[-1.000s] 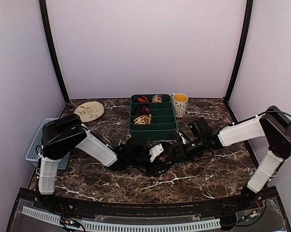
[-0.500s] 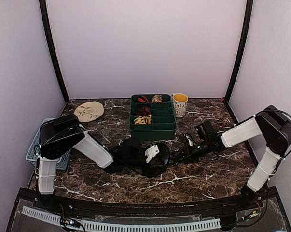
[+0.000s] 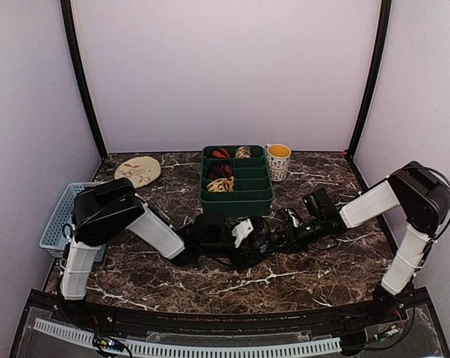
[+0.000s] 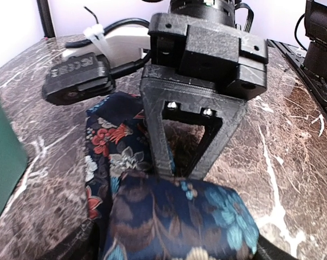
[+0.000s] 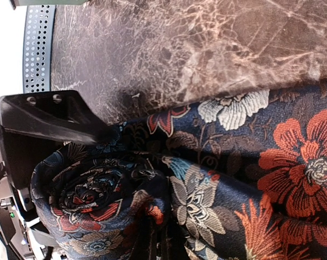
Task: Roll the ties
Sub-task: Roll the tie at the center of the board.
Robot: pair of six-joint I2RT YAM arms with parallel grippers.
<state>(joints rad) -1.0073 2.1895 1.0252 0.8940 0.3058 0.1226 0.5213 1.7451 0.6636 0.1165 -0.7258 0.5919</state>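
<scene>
The floral necktie (image 4: 174, 216) lies partly coiled at the centre of the surface (image 3: 322, 276). The right end effector (image 4: 177, 172), closed, apparently pinches the tie just beside the coil. The left end effector (image 3: 254, 240) stands wide, holding the coil between its fingers.

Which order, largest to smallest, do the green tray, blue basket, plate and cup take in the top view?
1. green tray
2. blue basket
3. plate
4. cup
The blue basket is partly hidden behind the left arm, but still plainly larger than the plate.
</scene>
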